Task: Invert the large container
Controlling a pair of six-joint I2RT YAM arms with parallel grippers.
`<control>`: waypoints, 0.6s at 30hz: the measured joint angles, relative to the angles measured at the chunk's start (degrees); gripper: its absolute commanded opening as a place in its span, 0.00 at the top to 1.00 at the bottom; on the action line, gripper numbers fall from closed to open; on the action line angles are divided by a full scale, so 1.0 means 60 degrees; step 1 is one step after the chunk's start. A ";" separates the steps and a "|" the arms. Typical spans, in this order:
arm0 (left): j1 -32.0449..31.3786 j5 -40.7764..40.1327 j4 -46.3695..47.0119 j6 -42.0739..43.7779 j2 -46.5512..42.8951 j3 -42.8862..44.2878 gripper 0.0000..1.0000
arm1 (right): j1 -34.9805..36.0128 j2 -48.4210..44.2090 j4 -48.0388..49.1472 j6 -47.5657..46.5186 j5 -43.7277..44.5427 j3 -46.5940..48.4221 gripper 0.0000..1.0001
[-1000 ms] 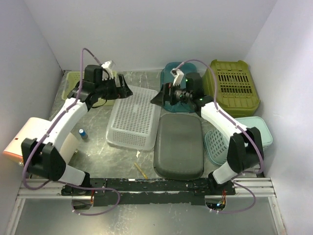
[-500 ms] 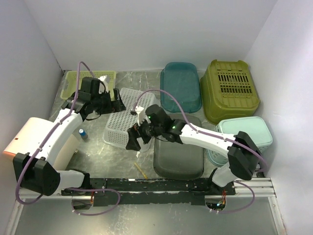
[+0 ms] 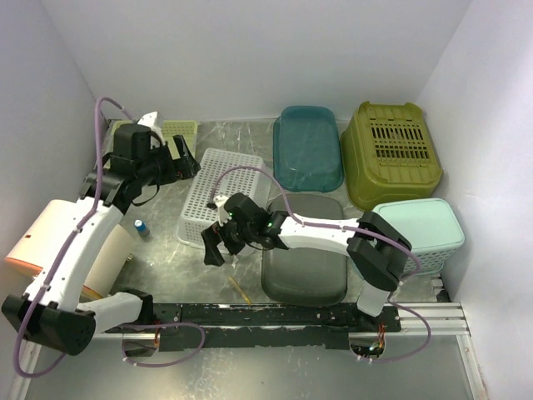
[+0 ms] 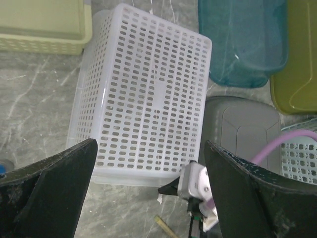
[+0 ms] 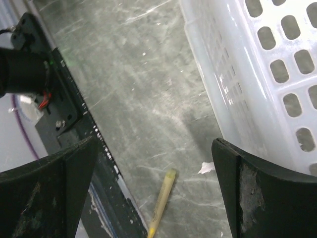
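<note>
While the white basket (image 3: 223,193) lies bottom-up on the surface (image 3: 166,254), centre-left and just beside the grey lid (image 3: 306,258), both claws are spread wide w/ nothing in them. L claw (image 3: 186,158) hovers above, off its far left corner. R claw (image 3: 218,248) sits low by its near edge (yellow stick (image 5: 161,201) on the surface close by).

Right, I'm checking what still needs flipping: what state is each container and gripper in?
White perforated plastic basket: bottom up.
Teal plastic container: bottom up.
Olive-green slotted container: bottom up.
Dark grey plastic container: bottom up.
Mint plastic container: bottom up.
Yellow-green basket: cannot tell.
Left gripper: open, holding nothing.
Right gripper: open, holding nothing.
</note>
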 measured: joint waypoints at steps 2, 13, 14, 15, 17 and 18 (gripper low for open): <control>0.0004 -0.0189 0.0004 -0.0029 -0.0313 0.0036 0.00 | 0.0007 0.0164 0.0069 0.0113 0.0331 0.0087 0.00; 0.0004 -0.0452 -0.0007 -0.0073 -0.0820 0.0033 0.00 | -0.1115 0.1024 0.0076 -0.0299 0.1406 0.1286 0.00; 0.0004 -0.0408 -0.0004 -0.0033 -0.0816 0.0026 0.00 | -0.1322 0.1067 0.0109 -0.0331 0.1443 0.1337 0.00; 0.0004 -0.0321 0.0004 0.0033 -0.0816 0.0018 0.00 | -0.1534 0.1140 0.0149 -0.0339 0.1483 0.1413 0.00; 0.0004 0.0095 0.0076 0.0175 -0.0816 0.0011 0.00 | -0.1894 0.1330 0.0310 -0.0328 0.1545 0.1559 0.00; 0.0004 0.0262 0.0171 0.0222 -0.0816 -0.0007 0.00 | -0.2029 0.1406 0.0412 -0.0291 0.1548 0.1585 0.00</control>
